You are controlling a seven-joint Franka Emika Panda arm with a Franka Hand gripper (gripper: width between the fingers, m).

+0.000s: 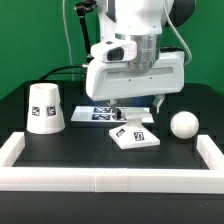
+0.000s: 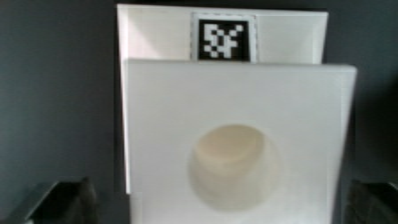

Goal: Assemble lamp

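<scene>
In the exterior view I am hanging my gripper (image 1: 133,115) low over the middle of the frame, pointing straight down at the black table (image 1: 85,150). My fingers are standing spread apart and I am gripping nothing between them. The lamp's flat square base (image 1: 135,136) is lying on the table right under my fingertips, just below the frame's centre, turned a little askew and showing its black-and-white tags upward. I cannot tell from here whether my fingertips are touching it.

The tapered shade (image 1: 45,107) is standing wide end down at the exterior view's left, well apart from the base. The ball-topped bulb (image 1: 183,124) is resting at the exterior view's right, near the base but not touching it. The marker board (image 1: 98,113) is lying flat behind the base, partly hidden by my hand. A low white border (image 1: 110,182) is running along the front and both sides of the table.

In the wrist view my gripper (image 2: 210,200) is looking straight at the base (image 2: 178,110), which is filling most of the picture. One white face is carrying a tag (image 2: 222,40), and the other is showing a pale oval hollow (image 2: 231,160). My dark fingers (image 2: 54,200) are showing blurred at either side of the base, wide open, with a dark gap beside one of them.
</scene>
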